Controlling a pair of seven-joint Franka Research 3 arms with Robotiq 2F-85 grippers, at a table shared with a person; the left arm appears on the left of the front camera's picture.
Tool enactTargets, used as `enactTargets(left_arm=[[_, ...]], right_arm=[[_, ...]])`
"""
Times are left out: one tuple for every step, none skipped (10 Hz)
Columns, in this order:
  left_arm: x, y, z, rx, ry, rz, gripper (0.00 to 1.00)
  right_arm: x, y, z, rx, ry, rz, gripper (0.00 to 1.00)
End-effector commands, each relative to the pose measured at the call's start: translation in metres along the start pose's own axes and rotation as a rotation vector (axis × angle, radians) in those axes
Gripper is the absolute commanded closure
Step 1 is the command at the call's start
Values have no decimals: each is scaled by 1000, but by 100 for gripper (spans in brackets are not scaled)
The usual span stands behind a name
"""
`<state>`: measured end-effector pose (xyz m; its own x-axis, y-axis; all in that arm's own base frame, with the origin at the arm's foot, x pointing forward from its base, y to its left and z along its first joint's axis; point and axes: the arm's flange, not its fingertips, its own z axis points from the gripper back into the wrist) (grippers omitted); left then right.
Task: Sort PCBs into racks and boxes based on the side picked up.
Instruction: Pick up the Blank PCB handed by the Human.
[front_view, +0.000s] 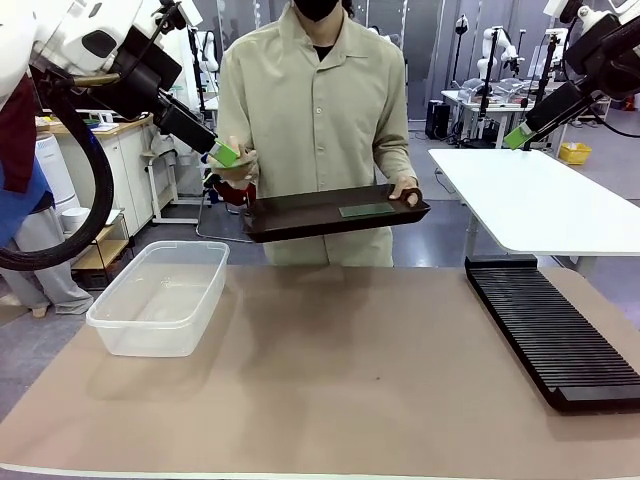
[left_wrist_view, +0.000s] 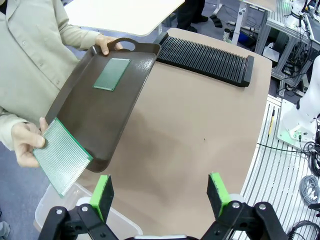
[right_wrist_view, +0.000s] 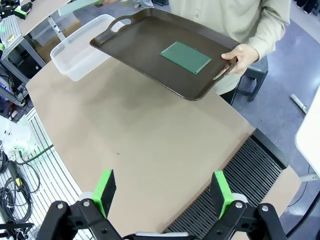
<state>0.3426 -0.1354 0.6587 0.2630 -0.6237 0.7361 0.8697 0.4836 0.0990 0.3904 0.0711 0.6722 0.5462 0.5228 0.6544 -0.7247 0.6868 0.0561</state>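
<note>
Across the table (front_view: 350, 380), the person's hand (left_wrist_view: 22, 142) holds a gridded PCB (left_wrist_view: 60, 157) at the tray (left_wrist_view: 100, 115) end; a second PCB (left_wrist_view: 112, 74) lies on it. Your left gripper (left_wrist_view: 162, 192) and right gripper (right_wrist_view: 165, 192) hang spread, empty. Pickup looks next: close the left on the offered edge.

Worktop (front_view: 350, 385) has a matte tan-brown cover with a white edge along the near side. A second table (front_view: 540, 195) with a white top stands behind it on the right, on a metal leg (front_view: 470, 238). Floor (front_view: 440, 243) is smooth grey. On the left there's a white cabinet (front_view: 115, 175) with a light wood top and a low wooden shelf (front_view: 100, 250) beside it. Far back are pale panel walls (front_view: 425, 45), another bench (front_view: 490, 98) loaded with gear, and a yellow bin (front_view: 574, 153) on the floor near it. Left wrist view shows a white ribbed plate (left_wrist_view: 272, 165) along the worktop edge, with loose cables (left_wrist_view: 307, 187) on it. Light is even and diffuse, shadows are soft.
</note>
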Motion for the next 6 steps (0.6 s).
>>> enactTargets(left_arm=[[-3, 0, 0, -3, -1, 1, 0], [-3, 0, 0, -3, -1, 1, 0], [-3, 0, 0, -3, -1, 1, 0], [-3, 0, 0, -3, -1, 1, 0], [-3, 0, 0, -3, -1, 1, 0], [-3, 0, 0, -3, -1, 1, 0]], right_arm=[[0, 0, -1, 3, 1, 0, 0], [0, 0, -1, 3, 1, 0, 0], [0, 0, -1, 3, 1, 0, 0], [0, 0, -1, 3, 1, 0, 0], [0, 0, -1, 3, 1, 0, 0], [0, 0, -1, 3, 1, 0, 0]])
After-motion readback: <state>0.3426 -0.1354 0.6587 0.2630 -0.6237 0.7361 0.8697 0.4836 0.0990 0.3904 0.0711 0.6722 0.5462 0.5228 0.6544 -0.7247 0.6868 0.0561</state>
